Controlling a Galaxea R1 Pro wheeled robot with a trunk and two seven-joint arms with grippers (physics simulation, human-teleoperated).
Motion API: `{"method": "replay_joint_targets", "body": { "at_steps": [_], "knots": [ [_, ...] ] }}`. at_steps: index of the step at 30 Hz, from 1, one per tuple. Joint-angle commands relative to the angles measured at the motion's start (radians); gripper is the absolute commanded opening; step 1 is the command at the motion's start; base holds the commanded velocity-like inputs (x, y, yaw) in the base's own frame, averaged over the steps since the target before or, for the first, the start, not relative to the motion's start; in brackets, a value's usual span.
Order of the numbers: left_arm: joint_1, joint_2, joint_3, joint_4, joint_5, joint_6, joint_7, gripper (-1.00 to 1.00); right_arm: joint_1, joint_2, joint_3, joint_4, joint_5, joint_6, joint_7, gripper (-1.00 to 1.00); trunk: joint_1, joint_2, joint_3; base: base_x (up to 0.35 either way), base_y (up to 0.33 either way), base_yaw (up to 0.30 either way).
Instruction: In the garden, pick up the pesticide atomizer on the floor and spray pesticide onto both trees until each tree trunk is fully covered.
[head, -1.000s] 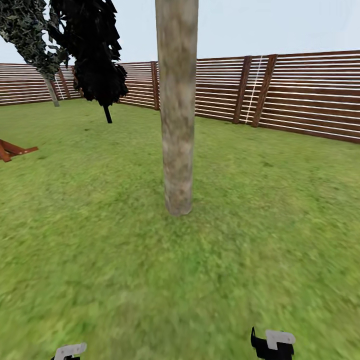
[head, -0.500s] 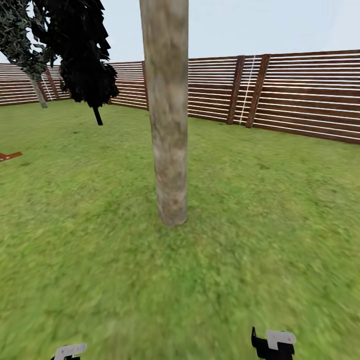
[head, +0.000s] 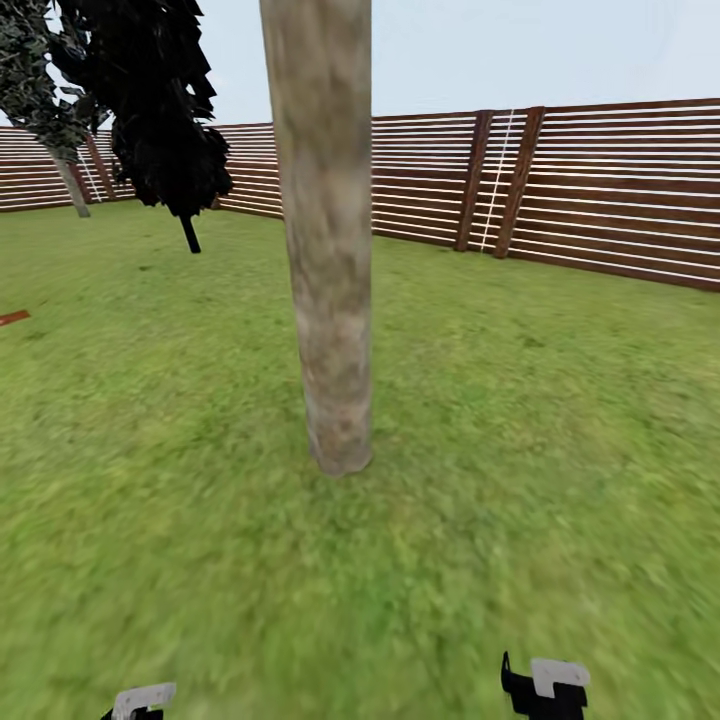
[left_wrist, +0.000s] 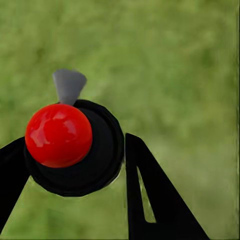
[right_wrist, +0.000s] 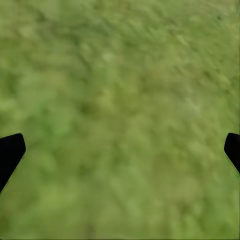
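Observation:
A thick, pale grey-tan tree trunk (head: 328, 250) rises from the grass floor (head: 520, 480) a short way ahead, slightly left of centre in the head view. The pesticide atomizer (left_wrist: 59, 135), a black round body with a red cap and a grey nozzle, sits between the black fingers of my left gripper (left_wrist: 75, 150), which is shut on it. At the bottom edge of the head view the left gripper (head: 140, 702) and right gripper (head: 545, 688) hang low over the grass. In its wrist view, my right gripper (right_wrist: 120, 150) is open, with only grass between its fingertips.
A reddish-brown slat fence (head: 600, 190) closes the lawn at the back and right. A near-black conifer (head: 160, 110) stands at the back left. Beyond it is another pale-trunked tree (head: 70, 185). A reddish-brown piece (head: 12, 318) lies at the left edge.
The whole view has shifted: the trunk now looks larger and sits further left, and the reddish-brown piece has slid almost out at the left edge. Both grippers keep their places in the picture.

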Motion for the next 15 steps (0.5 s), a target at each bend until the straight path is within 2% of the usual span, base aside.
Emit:
{"method": "replay_joint_targets", "body": {
  "at_steps": [1,2,3,4,5,6,7,8,10,13,15],
  "knots": [
    [-0.001,0.004,0.009,-0.010,-0.010,-0.004,-0.001,-1.00,-0.001,0.000,-0.006,-0.001,0.012,-0.002,-0.002,1.00,0.000,0.000,-0.001,0.277,-0.164,0.000],
    [-0.002,0.008,0.008,-0.029,-0.012,-0.005,-0.002,-1.00,-0.002,-0.002,-0.004,-0.010,0.029,-0.002,-0.001,1.00,0.000,0.000,-0.001,0.276,-0.165,0.000],
    [-0.003,0.009,0.001,-0.056,-0.018,-0.005,-0.010,-1.00,-0.002,-0.005,-0.003,-0.056,0.072,0.000,0.001,1.00,0.000,0.000,-0.001,0.276,-0.166,0.000],
    [-0.012,0.019,-0.059,-0.122,-0.127,0.000,-0.125,-1.00,-0.002,-0.008,-0.004,-0.213,0.327,0.018,0.260,1.00,0.000,0.000,-0.001,0.247,-0.153,0.000],
    [-0.036,0.028,-0.085,-0.162,-0.251,0.011,-0.310,-1.00,-0.032,-0.009,-0.006,-0.322,0.426,0.191,0.550,1.00,0.000,0.000,-0.001,0.039,-0.024,0.000],
    [-0.088,0.028,-0.088,-0.181,-0.369,0.052,-0.430,-1.00,-0.061,-0.008,-0.005,-0.384,0.438,0.277,0.671,1.00,0.000,0.000,-0.001,0.010,-0.006,0.000],
    [-0.120,0.028,-0.087,-0.185,-0.443,0.100,-0.517,-1.00,-0.078,-0.007,-0.004,-0.405,0.441,0.295,0.744,1.00,0.000,0.000,-0.001,0.005,-0.003,0.000],
    [-0.152,0.028,-0.086,-0.187,-0.494,0.137,-0.595,-1.00,-0.096,-0.006,-0.003,-0.419,0.442,0.304,0.813,1.00,0.000,0.000,-0.001,0.003,-0.002,0.000],
    [-0.210,0.028,-0.087,-0.189,-0.544,0.173,-0.721,-1.00,-0.136,-0.006,-0.003,-0.435,0.444,0.312,0.942,1.00,0.000,0.000,-0.001,0.001,0.000,0.000],
    [-0.284,0.028,-0.089,-0.190,-0.563,0.183,-0.880,-1.00,-0.191,-0.004,-0.003,-0.441,0.445,0.314,1.110,1.00,0.000,0.000,-0.001,0.000,0.000,0.000],
    [-0.319,0.026,-0.114,-0.196,-0.605,0.185,-0.999,-1.00,-0.207,0.000,-0.003,-0.447,0.467,0.314,1.214,1.00,0.000,0.000,-0.001,0.000,0.000,0.000]
  ]
}}
